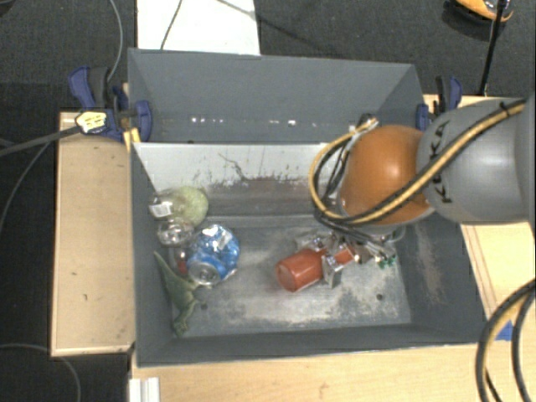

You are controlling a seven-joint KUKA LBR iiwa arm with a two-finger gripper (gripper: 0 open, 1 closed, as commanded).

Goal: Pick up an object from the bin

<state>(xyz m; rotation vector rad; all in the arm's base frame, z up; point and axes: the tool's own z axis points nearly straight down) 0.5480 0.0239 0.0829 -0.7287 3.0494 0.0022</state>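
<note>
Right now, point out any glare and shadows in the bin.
Camera view: a row of bright glints on the bin's back wall; glare on the shiny blue thing at left; shadow under the orange cover, around the gripper and red cylinder.

The red cylinder (300,270) has its right end covered by metal parts of the gripper (337,260), so what touches it there cannot be told. Just right of the cylinder, a green bit (387,262) is too small to name. Above the cylinder, the orange cover (381,174) hides part of the floor of the bin (251,304). The arm (490,166) is cut off by the right edge.
</note>
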